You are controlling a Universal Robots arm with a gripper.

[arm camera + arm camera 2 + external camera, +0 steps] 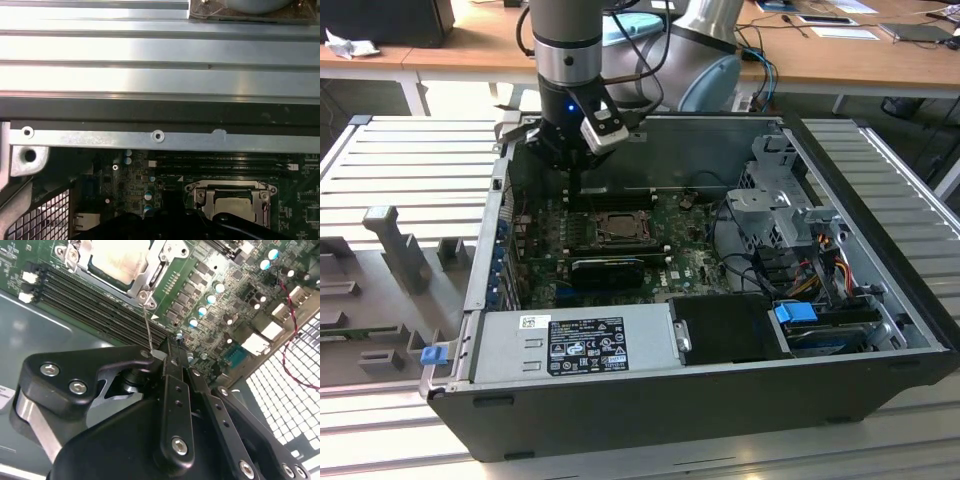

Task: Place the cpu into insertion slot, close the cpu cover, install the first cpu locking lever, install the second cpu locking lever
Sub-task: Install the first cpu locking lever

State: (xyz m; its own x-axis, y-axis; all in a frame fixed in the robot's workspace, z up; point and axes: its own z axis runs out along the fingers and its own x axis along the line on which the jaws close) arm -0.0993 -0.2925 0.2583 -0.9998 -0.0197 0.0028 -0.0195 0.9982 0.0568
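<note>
The cpu [120, 257] lies flat in the insertion slot [596, 222], its pale metal top also showing in the first wrist view [235, 204]. The cpu cover [146, 276] is down around it as a silvery frame [200, 192]. A thin wire locking lever [148, 325] rises from the socket's corner, and its flat end touches the side of my fingertips. My gripper [170, 347] is shut beside that lever end. In the exterior view, the gripper [575, 185] hangs just behind the socket, toward that view's left.
A black ribbed heatsink [608, 270] sits in front of the socket, with the power supply [575, 345] nearer still. Memory slots [90, 300] run beside the socket. The case wall [160, 135] stands close behind, and a drive cage [780, 200] is at the exterior view's right.
</note>
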